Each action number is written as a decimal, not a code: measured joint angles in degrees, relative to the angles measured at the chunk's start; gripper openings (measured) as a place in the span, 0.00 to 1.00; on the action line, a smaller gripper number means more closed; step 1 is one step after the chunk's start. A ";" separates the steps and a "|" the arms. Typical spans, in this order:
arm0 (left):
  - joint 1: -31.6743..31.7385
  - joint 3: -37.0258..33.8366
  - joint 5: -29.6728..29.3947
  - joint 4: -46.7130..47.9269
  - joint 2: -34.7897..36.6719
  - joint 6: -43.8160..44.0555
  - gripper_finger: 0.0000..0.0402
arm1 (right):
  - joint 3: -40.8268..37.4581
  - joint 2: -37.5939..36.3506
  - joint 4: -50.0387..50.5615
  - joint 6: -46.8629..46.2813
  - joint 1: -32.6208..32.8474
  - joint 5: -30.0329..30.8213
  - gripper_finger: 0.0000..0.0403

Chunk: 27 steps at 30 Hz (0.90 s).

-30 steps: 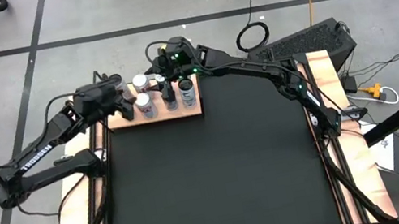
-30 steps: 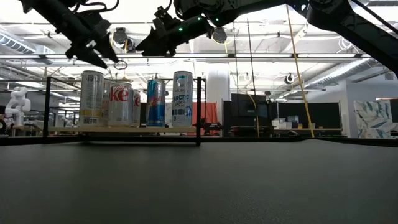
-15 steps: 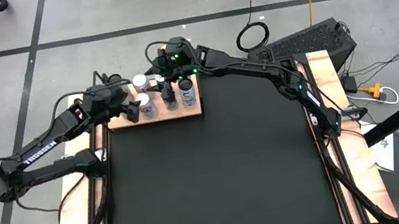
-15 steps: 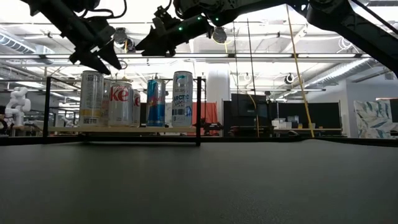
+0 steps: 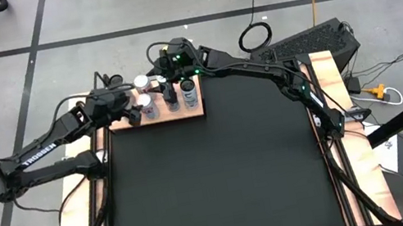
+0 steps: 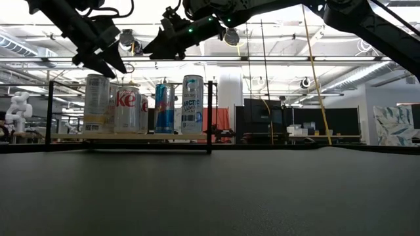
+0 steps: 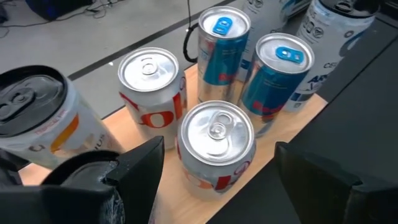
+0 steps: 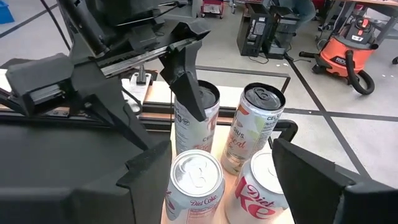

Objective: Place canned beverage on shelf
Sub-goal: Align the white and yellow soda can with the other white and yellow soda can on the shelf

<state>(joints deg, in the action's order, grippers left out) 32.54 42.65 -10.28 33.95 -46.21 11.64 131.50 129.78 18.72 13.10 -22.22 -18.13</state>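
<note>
Cans (image 6: 125, 103) seen standing upright in cluster on shelf (image 5: 195, 112), at far left corner of mat (image 5: 213, 177). Left gripper (image 5: 134, 108) held just above cans at shelf's left end, fingers spread, nothing held. Right gripper (image 5: 165, 82) poised over cans from far side, fingers parted, also empty. Cans judged rigid while full, fairly heavy, thin wall easily dented, smooth metal likely slippery. Best taken around mid-body, fingers on opposite sides, kept upright. Close packing leaves little finger room; neighbours could be knocked.
</note>
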 joint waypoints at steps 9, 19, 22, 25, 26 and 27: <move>-2.29 0.00 0.20 1.38 0.04 0.07 0.77 | 0.00 0.00 0.09 0.00 0.00 0.00 0.64; -3.44 -0.17 -2.51 6.39 2.70 0.41 0.77 | 0.00 0.00 1.33 0.00 0.00 0.00 0.64; -3.44 -0.17 -2.69 5.90 4.73 1.01 0.77 | 0.00 0.00 1.32 0.00 0.01 0.00 0.64; -3.45 -0.17 -1.70 3.44 6.22 1.06 0.77 | 0.00 0.00 1.32 0.00 0.02 0.00 0.64; -3.46 -0.17 -1.53 2.47 6.63 1.06 0.77 | 0.00 0.00 1.31 0.00 0.00 0.00 0.64; -3.46 -0.14 -1.46 1.68 6.90 1.06 0.77 | 0.00 0.00 1.31 0.00 0.02 0.00 0.64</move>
<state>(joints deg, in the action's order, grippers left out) 29.08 42.51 -11.74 35.62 -39.31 12.70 131.50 129.78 20.03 13.10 -22.20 -18.13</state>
